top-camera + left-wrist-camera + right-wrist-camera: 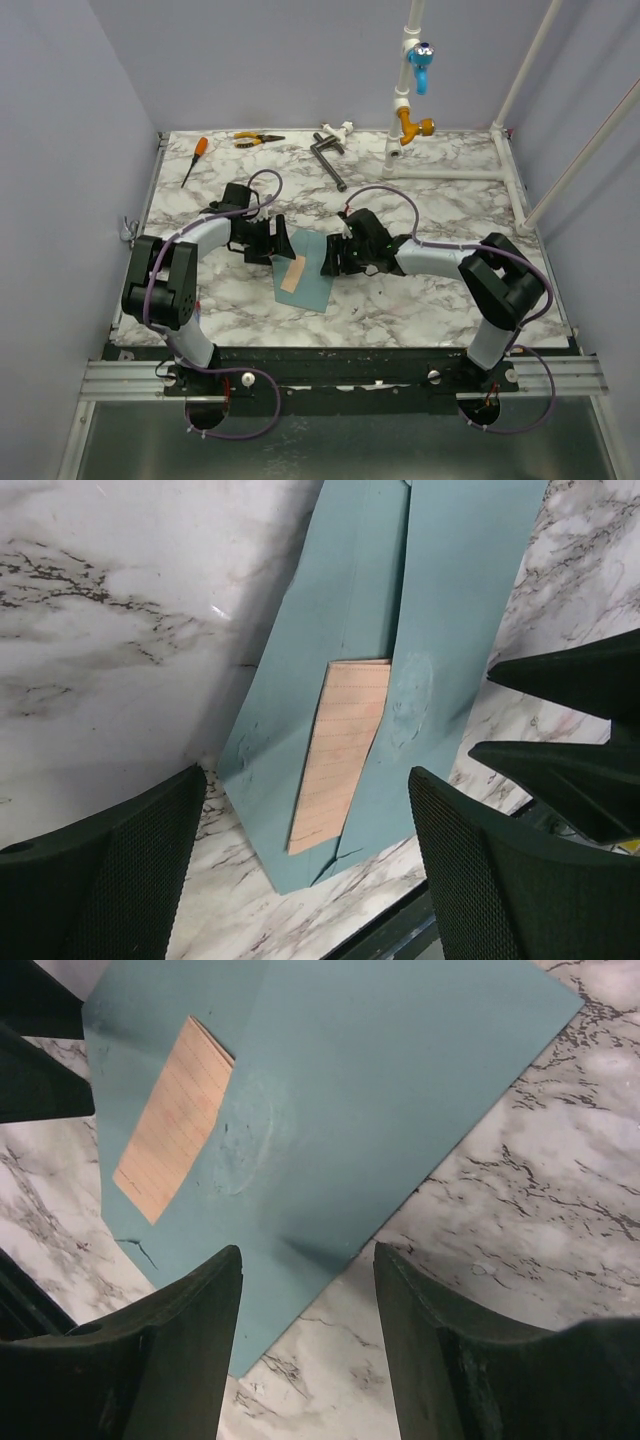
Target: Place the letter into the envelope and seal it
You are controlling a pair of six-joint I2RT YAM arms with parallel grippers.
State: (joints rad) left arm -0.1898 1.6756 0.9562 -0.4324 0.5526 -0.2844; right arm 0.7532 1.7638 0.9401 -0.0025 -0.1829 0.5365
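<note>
Top external view shows the teal envelope (pixel 312 282) lying flat on the marble counter (pixel 440 215). The peach letter (pixel 294 273) is mostly tucked inside it, and only a lined strip shows between the folds toward the envelope's left side. The left gripper (pixel 284 240) sits at the envelope's upper left edge with its jaws spread wide and holding nothing, and the right gripper (pixel 329 259) sits at the envelope's right edge, jaws likewise apart above the paper and clamping nothing.
</note>
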